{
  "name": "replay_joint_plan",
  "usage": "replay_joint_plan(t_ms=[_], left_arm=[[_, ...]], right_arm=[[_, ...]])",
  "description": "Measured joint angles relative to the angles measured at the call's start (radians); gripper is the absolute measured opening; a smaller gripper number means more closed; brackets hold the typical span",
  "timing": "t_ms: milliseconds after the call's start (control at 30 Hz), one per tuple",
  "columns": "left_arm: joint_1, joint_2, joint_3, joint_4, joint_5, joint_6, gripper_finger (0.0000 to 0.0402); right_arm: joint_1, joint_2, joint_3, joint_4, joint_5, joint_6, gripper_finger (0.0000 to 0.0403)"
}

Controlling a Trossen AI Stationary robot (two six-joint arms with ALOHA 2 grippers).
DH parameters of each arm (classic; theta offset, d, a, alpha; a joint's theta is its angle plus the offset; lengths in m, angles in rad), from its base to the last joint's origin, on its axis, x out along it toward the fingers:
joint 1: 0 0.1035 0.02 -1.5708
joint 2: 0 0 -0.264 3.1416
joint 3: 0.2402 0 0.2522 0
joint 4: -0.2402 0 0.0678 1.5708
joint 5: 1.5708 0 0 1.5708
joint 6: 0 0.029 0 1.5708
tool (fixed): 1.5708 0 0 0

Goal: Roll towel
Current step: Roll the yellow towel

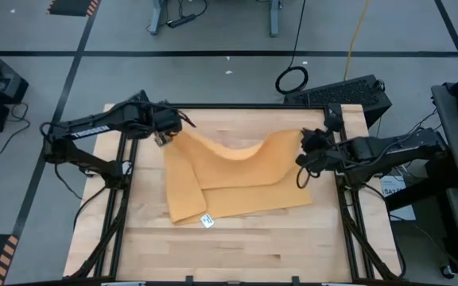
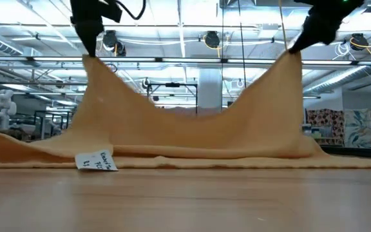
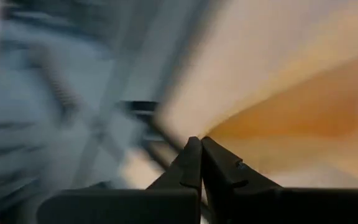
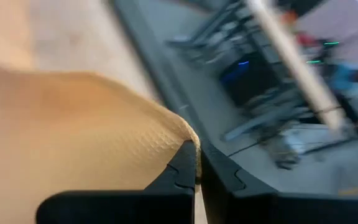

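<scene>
A white tag [image 2: 96, 162] on the towel's near hem lies closest on the wooden table [image 1: 237, 246]. The mustard-yellow towel [image 1: 229, 179] sags between 2 lifted far corners, left gripper [image 1: 162, 138] and right gripper [image 1: 304, 151] each pinched onto 1. A black box [image 1: 340, 94] sits beyond the far right corner.

Illegible scrawl on towel tag [image 2: 96, 161]

A black box [image 1: 348, 93] is seen on the floor just beyond the wooden table [image 1: 237, 246], at its far right corner. A coiled black cable [image 1: 292, 79] lies to its left.
</scene>
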Motion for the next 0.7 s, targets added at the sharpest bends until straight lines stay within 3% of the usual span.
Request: replay_joint_plan(t_ms=[100,167,333,433,500,600,700], left_arm=[[-0.001,-0.016,0.0,0.001,-0.248,-0.074,0.0004],[-0.002,-0.028,0.0,-0.003,-0.305,-0.129,0.0003],[-0.002,-0.039,0.0,-0.005,-0.145,-0.173,0.0003],[-0.017,-0.042,0.0,-0.006,-0.046,-0.154,0.0003],[-0.04,-0.05,0.0,-0.006,-0.023,-0.131,0.0003],[-0.063,-0.071,0.0,-0.005,-0.15,-0.134,0.0003],[-0.048,-0.086,0.001,0.002,-0.262,-0.124,0.0004]], right_arm=[[-0.029,0.005,-0.037,0.182,0.153,-0.129,0.0],[-0.057,0.012,-0.055,0.294,0.205,-0.218,0.0],[-0.144,0.034,-0.06,0.366,0.06,-0.298,0.0],[-0.19,0.048,-0.06,0.274,-0.032,-0.273,0.0],[-0.213,0.053,-0.06,0.185,-0.03,-0.216,0.0],[-0.246,0.05,-0.061,0.136,0.015,-0.178,0.0],[-0.273,0.04,-0.061,0.226,0.025,-0.232,0.0]])
